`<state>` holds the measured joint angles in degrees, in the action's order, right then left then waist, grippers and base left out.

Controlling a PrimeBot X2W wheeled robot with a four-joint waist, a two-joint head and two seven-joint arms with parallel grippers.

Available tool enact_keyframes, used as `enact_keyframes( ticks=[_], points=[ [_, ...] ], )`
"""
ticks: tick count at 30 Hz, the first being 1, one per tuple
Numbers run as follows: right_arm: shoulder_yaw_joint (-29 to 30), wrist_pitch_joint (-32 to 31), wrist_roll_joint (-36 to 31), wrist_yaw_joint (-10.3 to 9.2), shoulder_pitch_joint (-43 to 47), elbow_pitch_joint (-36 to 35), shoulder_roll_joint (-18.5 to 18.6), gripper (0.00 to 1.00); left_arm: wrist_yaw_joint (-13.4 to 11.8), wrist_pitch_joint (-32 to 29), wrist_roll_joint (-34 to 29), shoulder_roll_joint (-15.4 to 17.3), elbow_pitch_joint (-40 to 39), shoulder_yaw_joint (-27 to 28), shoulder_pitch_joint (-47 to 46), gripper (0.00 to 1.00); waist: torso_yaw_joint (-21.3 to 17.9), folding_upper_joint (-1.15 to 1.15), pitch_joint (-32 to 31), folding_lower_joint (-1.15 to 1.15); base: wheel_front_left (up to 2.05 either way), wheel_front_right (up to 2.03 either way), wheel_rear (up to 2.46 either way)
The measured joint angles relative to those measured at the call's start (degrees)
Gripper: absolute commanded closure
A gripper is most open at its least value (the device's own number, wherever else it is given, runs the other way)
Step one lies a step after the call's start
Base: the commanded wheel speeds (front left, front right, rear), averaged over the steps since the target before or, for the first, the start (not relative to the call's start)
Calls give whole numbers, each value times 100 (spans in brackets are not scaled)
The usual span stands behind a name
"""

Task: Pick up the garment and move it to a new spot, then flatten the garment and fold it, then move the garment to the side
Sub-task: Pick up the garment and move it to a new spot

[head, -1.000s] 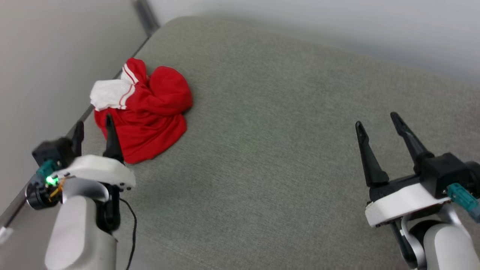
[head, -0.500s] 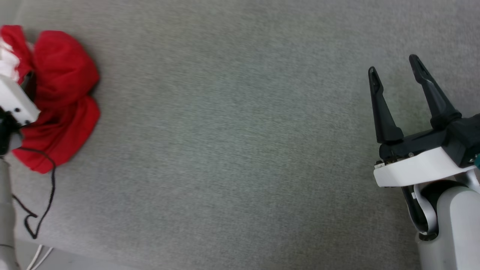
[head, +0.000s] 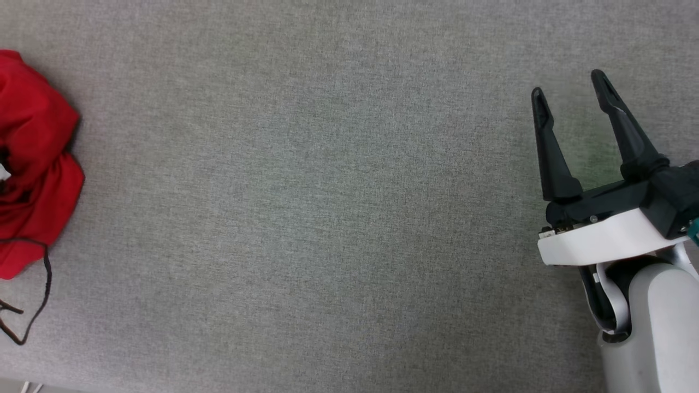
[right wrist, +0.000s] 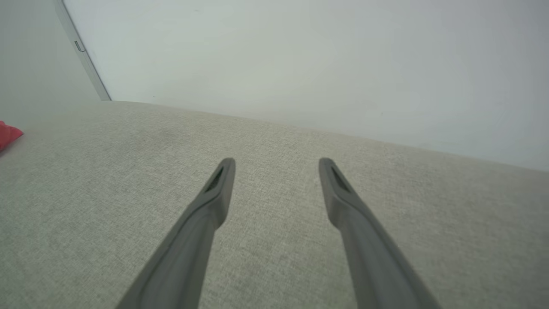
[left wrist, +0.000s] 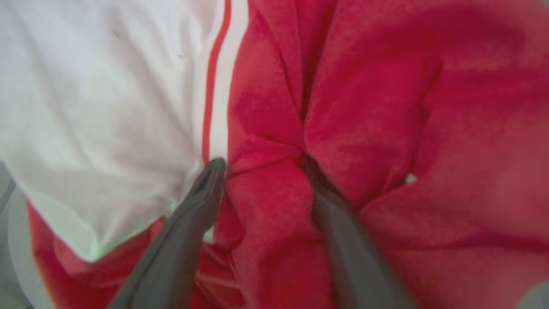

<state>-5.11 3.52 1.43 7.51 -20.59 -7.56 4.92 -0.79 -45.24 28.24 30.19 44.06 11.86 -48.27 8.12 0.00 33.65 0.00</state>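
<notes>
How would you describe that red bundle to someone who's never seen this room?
On the wide grey cushion, toward the robot's left, lies a crumpled garment. It is bright red with a white sleeve edged by a red stripe, unlike the thin black cable beside it.

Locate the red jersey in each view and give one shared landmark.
Head view: red jersey bunched at the left edge.
Left wrist view: close up, white sleeve upper left, red folds right, left gripper open with its fingers in the folds.
Right wrist view: red sliver at the far left edge.
Shared landmark: the grey fabric cushion beneath it.
</notes>
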Motion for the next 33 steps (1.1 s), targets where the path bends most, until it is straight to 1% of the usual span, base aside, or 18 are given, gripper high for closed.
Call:
enact_keyframes(
  ticks=[3, 4, 6, 9, 10, 16, 17, 19, 20, 21, 26, 33],
  points=[
    [33, 3, -2, 0, 6, 29, -11, 0, -55, 172, -89, -41, -140, -47, 205, 100, 9, 0, -113, 0, 0, 0, 0],
    [44, 24, -3, 0, 58, 59, -30, 0, -114, 591, -229, -79, -314, -98, 369, 100, 35, 0, -271, 0, 0, 0, 0],
    [53, 35, -3, 0, 107, 91, -48, 0, -125, 780, -243, -136, -407, -120, 431, 100, 55, 0, -406, 0, 0, 0, 0],
    [86, 58, 13, 0, 209, 125, -79, 0, -160, 1274, -431, -111, -639, -201, 431, 100, 98, 0, -636, 0, 0, 0, 0],
    [109, 64, 24, 0, 284, 163, -99, 0, -176, 1611, -563, -86, -800, -271, 413, 100, 128, 0, -804, 0, 0, 0, 0],
    [230, 122, 115, 0, 528, 231, -153, 0, -110, 2732, -803, -209, -1191, -485, 250, 100, 182, 0, -1362, 0, 0, 0, 0],
    [280, 135, 140, 0, 623, 241, -164, 0, -93, 3184, -818, -293, -1278, -481, 213, 100, 178, 0, -1548, 0, 0, 0, 0],
    [321, 153, 166, 0, 737, 253, -178, 0, -99, 3575, -853, -416, -1350, -521, 224, 100, 159, 0, -1734, -1, 0, 0, 0],
    [420, 151, 216, 0, 933, 253, -186, 0, -85, 4030, -892, -633, -1503, -621, 368, 100, 89, 0, -2005, -1, 0, 0, 0],
    [435, 154, 292, 0, 1005, 261, -187, 0, -83, 4164, -900, -715, -1569, -648, 456, 100, 53, 0, -2090, -1, 0, 0, 0],
    [539, 141, 453, 0, 1284, 286, -191, 0, -69, 4578, -962, -1159, -1995, -953, 829, 100, -248, 0, -2406, -1, 0, 0, 0],
    [548, 67, 556, 0, 1529, 282, -194, 0, 34, 4745, -976, -1912, -2575, -1569, 1420, 100, -850, 0, -2704, -2, 0, 0, 0]
  ],
)
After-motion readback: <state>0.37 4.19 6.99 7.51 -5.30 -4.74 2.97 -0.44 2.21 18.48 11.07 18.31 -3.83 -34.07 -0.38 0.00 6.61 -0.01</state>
